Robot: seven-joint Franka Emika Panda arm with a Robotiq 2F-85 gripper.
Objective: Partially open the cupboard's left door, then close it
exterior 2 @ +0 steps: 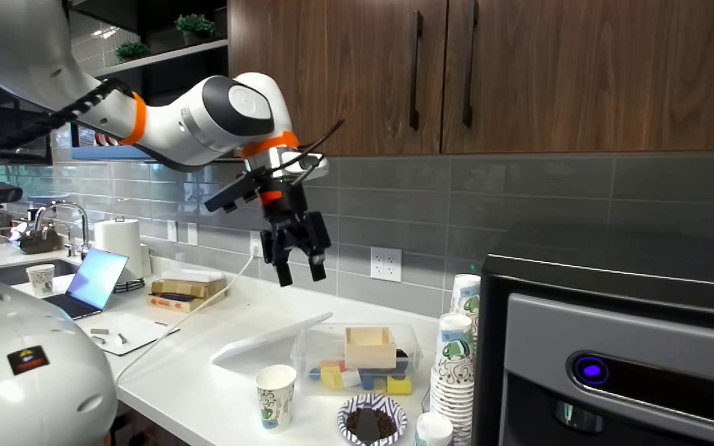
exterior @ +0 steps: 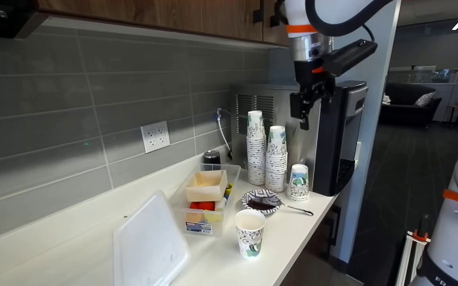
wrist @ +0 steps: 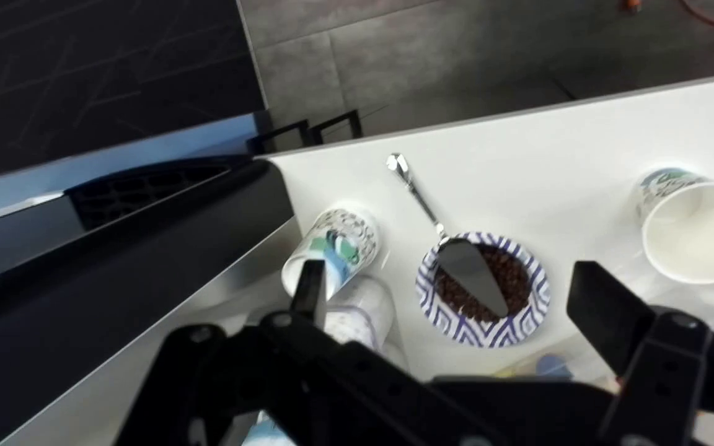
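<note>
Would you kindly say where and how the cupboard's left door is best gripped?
Probably best by the black bar handle near the right edge of the left door, bringing the gripper in from the front, jaws on either side: the handle is slim, upright and stands off the flat door.
</note>
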